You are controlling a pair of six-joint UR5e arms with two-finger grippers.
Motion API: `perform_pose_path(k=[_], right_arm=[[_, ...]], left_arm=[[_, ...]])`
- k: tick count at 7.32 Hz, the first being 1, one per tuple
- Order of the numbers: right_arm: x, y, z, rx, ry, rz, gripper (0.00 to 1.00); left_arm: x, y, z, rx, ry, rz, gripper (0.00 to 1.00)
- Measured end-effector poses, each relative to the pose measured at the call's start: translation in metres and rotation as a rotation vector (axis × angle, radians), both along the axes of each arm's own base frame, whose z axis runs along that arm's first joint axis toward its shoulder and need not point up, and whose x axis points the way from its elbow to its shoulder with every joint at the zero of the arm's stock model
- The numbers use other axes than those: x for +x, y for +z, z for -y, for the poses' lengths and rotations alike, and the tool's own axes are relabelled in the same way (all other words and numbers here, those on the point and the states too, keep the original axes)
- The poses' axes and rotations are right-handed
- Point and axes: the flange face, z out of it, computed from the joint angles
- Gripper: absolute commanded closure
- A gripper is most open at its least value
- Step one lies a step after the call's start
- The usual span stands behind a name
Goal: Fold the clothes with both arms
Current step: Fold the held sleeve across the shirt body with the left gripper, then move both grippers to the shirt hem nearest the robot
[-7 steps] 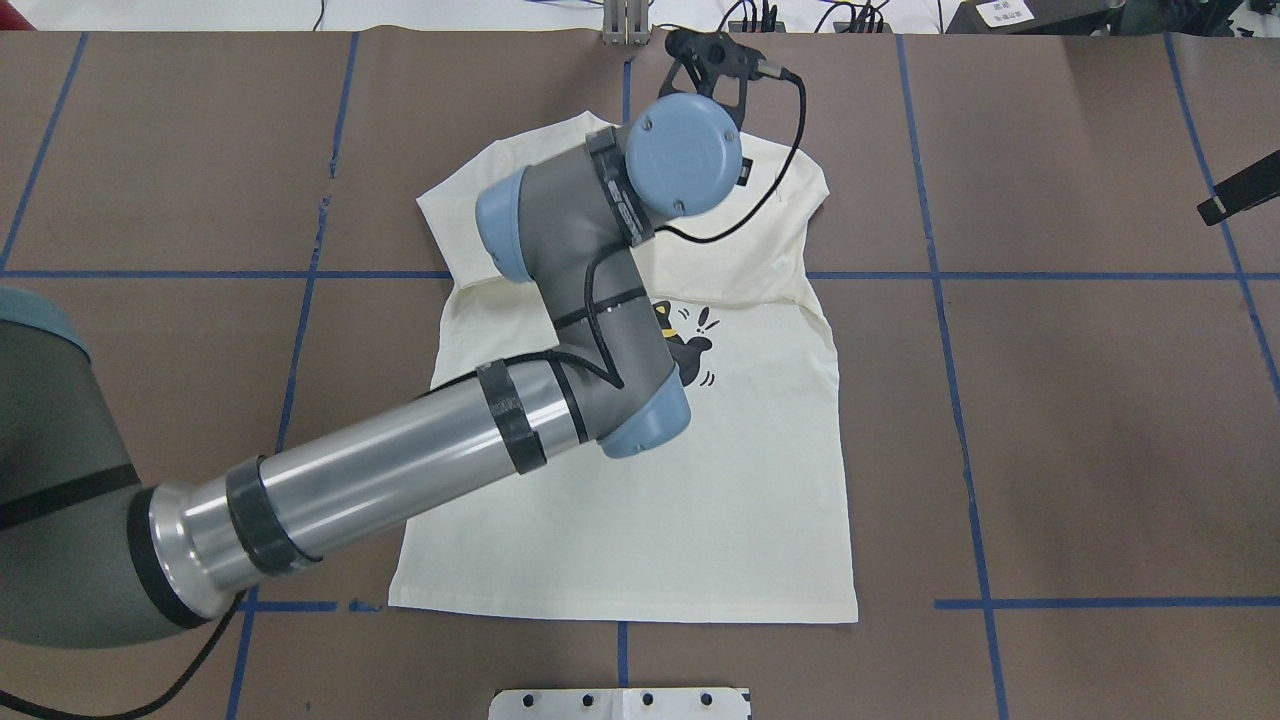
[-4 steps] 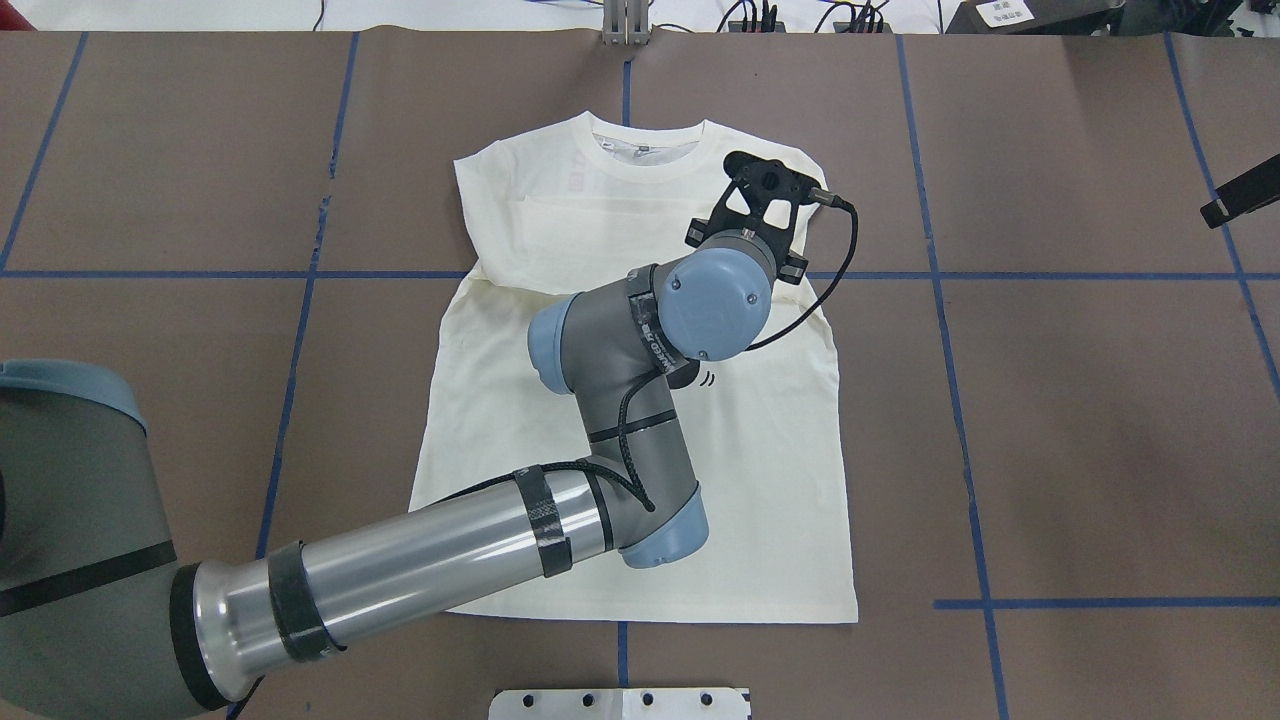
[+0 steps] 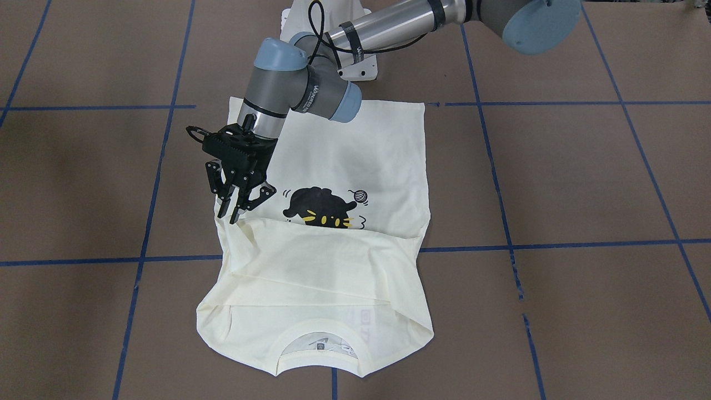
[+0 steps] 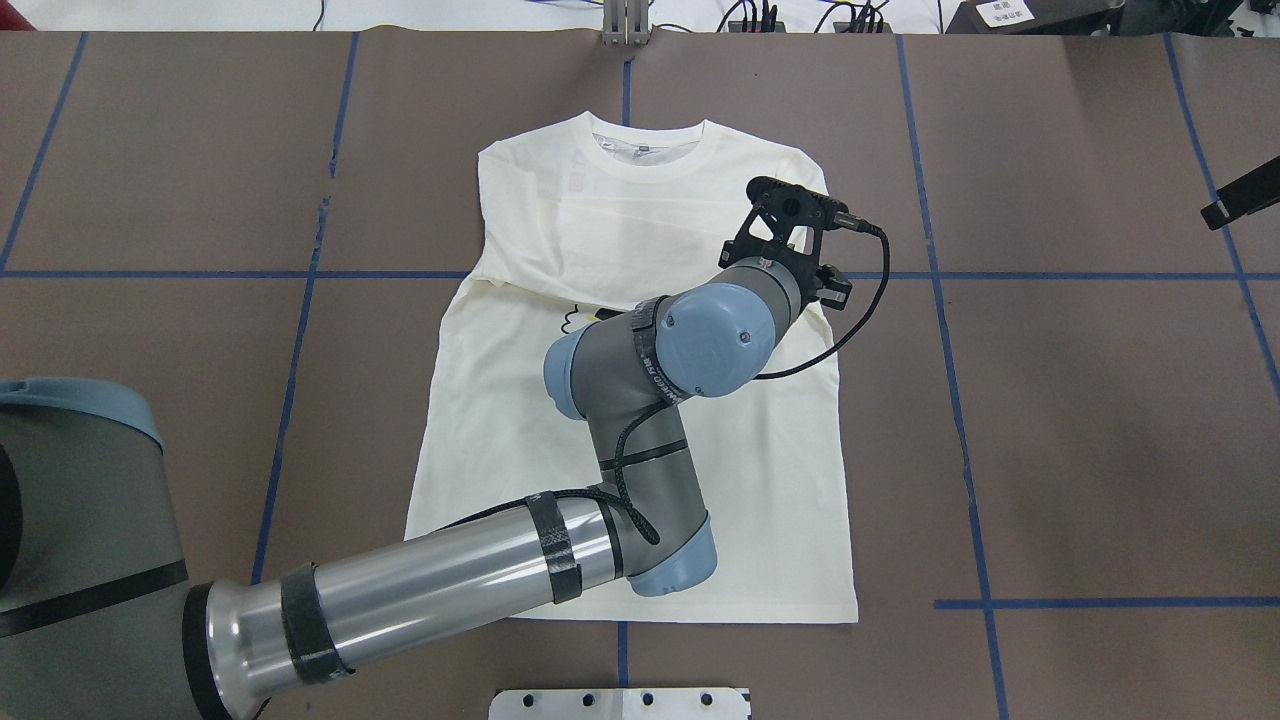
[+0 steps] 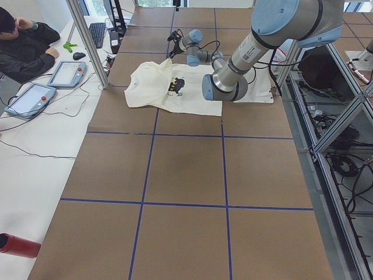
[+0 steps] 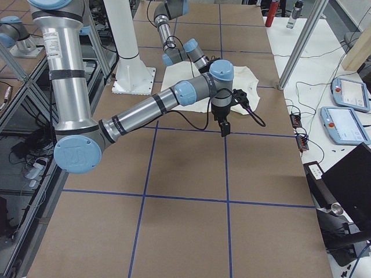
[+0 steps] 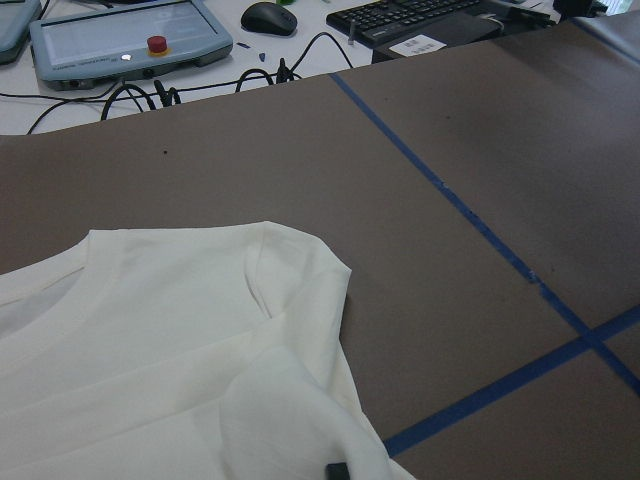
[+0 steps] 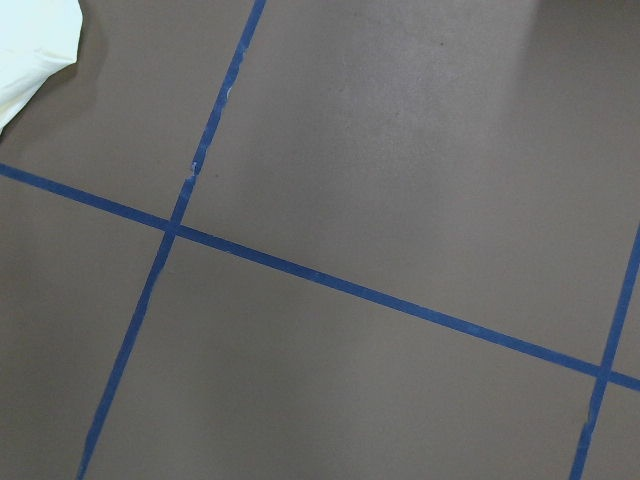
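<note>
Shirt (image 3: 344,161) is being rested flat mid-table (image 3: 555,166), sleeve folded across beside cat print (image 3: 322,208). L gripper (image 3: 247,205) is being held over its edge, fingers barely parted, nothing gripped. R gripper (image 6: 224,128) is being held off the cloth; fingers: can't tell.

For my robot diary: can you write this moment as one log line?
left gripper: just starting to open, at shirt edge | right gripper: over table | shirt: partly folded, flat

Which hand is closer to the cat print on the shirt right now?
Left. The left hand hangs at the edge of the shirt, beside the cat print; the right hand is off the shirt, over bare table.
</note>
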Motion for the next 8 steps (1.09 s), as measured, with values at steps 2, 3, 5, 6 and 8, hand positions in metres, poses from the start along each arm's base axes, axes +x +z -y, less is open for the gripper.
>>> perform_pose_path(k=[2, 3, 5, 6, 8], right_arm=[[-0.001, -0.004, 0.002, 0.007, 0.000, 0.003, 0.00], [-0.004, -0.009, 0.004, 0.014, -0.001, 0.005, 0.00], [-0.027, -0.033, 0.012, 0.005, 0.012, 0.026, 0.00], [-0.051, -0.052, 0.015, -0.020, 0.033, 0.046, 0.00], [-0.105, -0.092, 0.004, -0.079, 0.102, 0.065, 0.00]], left_arm=[[-0.013, -0.004, 0.014, -0.034, 0.041, -0.050, 0.00], [-0.030, -0.001, 0.034, -0.068, 0.096, -0.028, 0.00], [-0.083, 0.025, 0.062, -0.119, 0.180, 0.041, 0.00], [-0.117, 0.047, 0.064, -0.107, 0.207, 0.087, 0.00], [-0.192, 0.097, 0.044, -0.087, 0.233, 0.151, 0.00]])
